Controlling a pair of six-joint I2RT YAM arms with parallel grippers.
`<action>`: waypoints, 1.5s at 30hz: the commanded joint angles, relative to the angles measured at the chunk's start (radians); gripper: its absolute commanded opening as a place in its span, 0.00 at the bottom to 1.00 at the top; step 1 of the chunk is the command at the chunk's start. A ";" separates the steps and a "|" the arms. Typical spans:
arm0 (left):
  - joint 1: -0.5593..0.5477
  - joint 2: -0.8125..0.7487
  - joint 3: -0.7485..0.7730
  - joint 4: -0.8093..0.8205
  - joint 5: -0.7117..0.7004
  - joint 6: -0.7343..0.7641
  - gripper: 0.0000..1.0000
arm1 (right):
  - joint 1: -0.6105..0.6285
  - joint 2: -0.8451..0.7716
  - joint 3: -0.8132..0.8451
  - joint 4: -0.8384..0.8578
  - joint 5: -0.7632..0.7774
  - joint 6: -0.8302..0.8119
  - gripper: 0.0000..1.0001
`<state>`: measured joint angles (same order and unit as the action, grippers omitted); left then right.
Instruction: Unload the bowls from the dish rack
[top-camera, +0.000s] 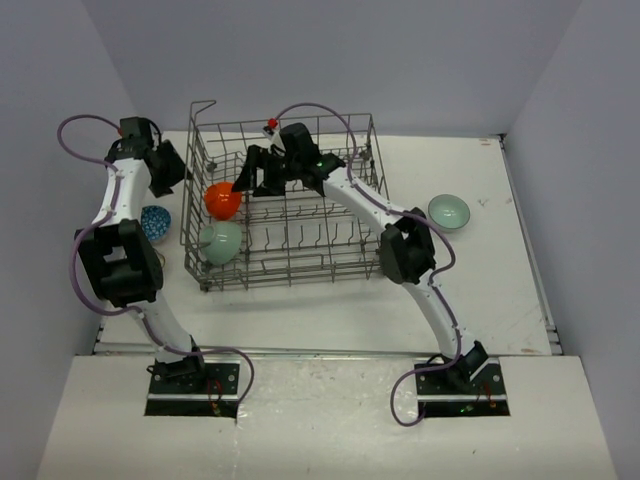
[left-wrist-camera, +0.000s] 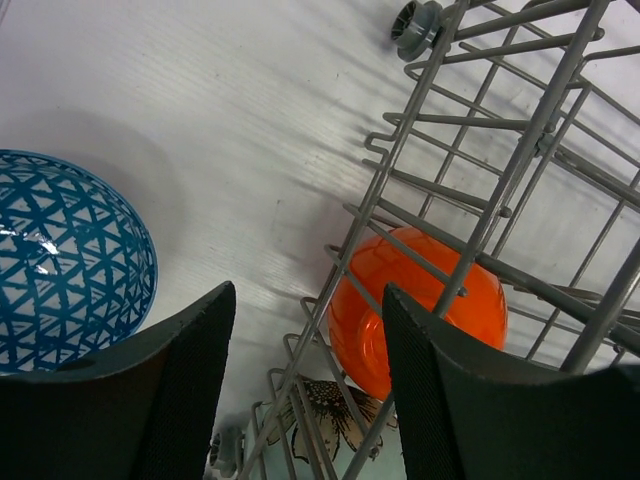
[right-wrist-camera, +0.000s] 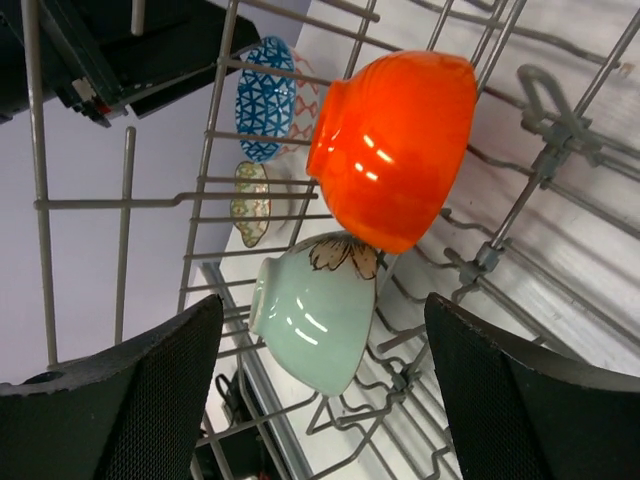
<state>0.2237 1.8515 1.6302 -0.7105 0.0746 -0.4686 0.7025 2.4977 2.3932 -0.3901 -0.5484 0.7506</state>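
Hovering inside the dish rack (top-camera: 300, 270), the right gripper (top-camera: 250, 178) gapes wide to straddle the orange bowl (top-camera: 222, 199); left gripper (left-wrist-camera: 308, 390) open, empty.

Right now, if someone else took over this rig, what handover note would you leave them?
Left tool: open, empty, outside the left side of the dish rack.
Right tool: open, empty, inside the rack, facing the orange bowl.
Done: blue bowl and patterned bowl sit together on the table left of the rack; one mint bowl sits on the table to its right.
Left: the orange bowl and the second mint bowl are in the rack.
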 joint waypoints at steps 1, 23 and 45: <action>0.002 -0.026 0.002 0.034 0.091 0.008 0.61 | -0.023 0.036 0.063 0.060 -0.036 0.021 0.82; -0.164 0.071 0.068 0.085 0.229 -0.021 0.58 | -0.052 0.153 0.072 0.299 -0.143 0.154 0.81; -0.158 0.086 0.106 0.048 0.194 -0.013 0.60 | -0.001 -0.013 -0.117 0.266 -0.067 0.078 0.74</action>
<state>0.0925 1.9266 1.6905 -0.6552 0.1791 -0.4782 0.7063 2.5919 2.2818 -0.0898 -0.6537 0.8848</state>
